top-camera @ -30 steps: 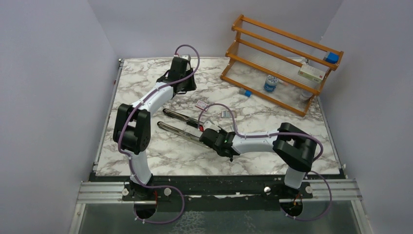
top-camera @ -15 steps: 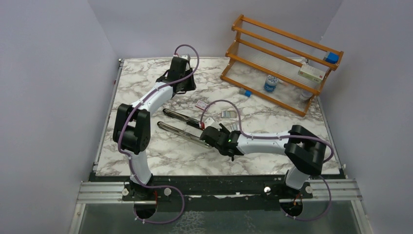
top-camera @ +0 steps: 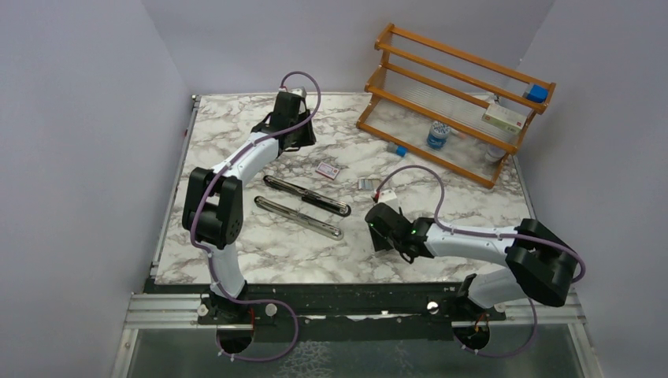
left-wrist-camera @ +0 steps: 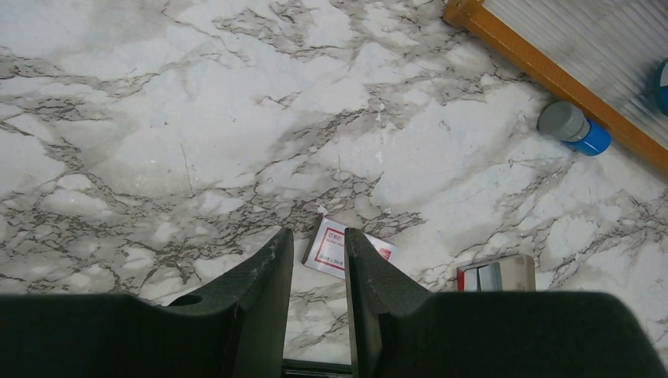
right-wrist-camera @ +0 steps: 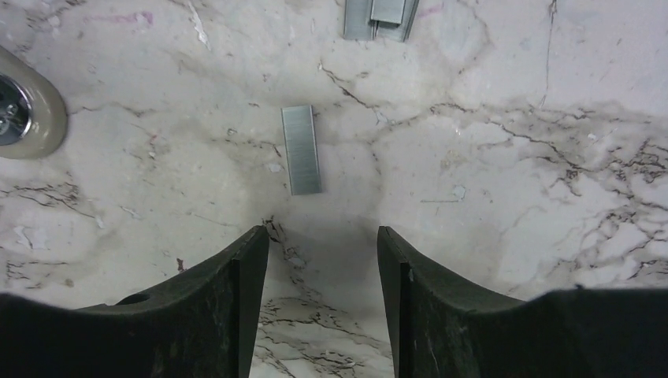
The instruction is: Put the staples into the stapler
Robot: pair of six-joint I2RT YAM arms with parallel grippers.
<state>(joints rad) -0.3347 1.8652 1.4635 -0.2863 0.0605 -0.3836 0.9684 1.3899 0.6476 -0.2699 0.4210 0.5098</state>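
Though illegible, red print on staples box (left-wrist-camera: 346, 250) label; left gripper (left-wrist-camera: 317, 242) narrowly parted, right gripper (right-wrist-camera: 321, 238) wide, both empty

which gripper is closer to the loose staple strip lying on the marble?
Right. The staple strip lies just ahead of the right gripper, untouched. The left gripper is at the far side, by the pink box; its camera doesn't show the strip.

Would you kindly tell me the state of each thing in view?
Stapler, opened out flat, untouched.
Staple box, lying flat, label up.
Staple strip, lying loose, ungripped.
Left gripper, slightly open, empty.
Right gripper, wide open, empty.
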